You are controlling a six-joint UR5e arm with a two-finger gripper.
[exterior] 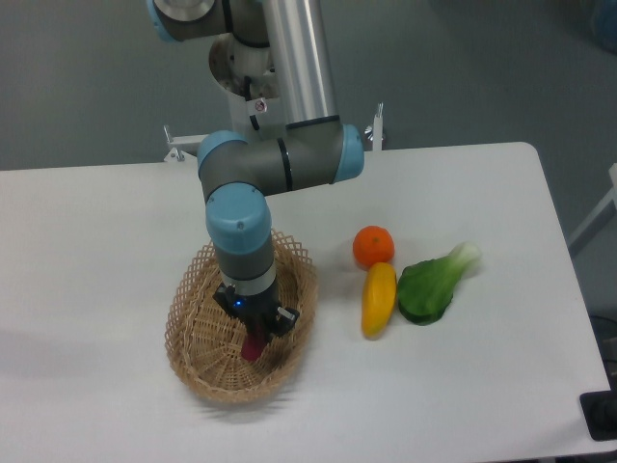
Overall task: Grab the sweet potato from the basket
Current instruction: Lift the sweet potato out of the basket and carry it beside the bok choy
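Observation:
The tan woven basket (198, 362) lies on the white table at the front left of centre. My gripper (256, 340) points straight down into it. Only a small magenta-purple piece of the sweet potato (253, 349) shows just below the fingers, inside the basket. The fingertips are closed on the sweet potato.
To the right of the basket lie a round orange (373, 246), a yellow oblong fruit (378, 299) and a green leafy vegetable (434, 283). The arm's elbow (280, 159) hangs over the table behind the basket.

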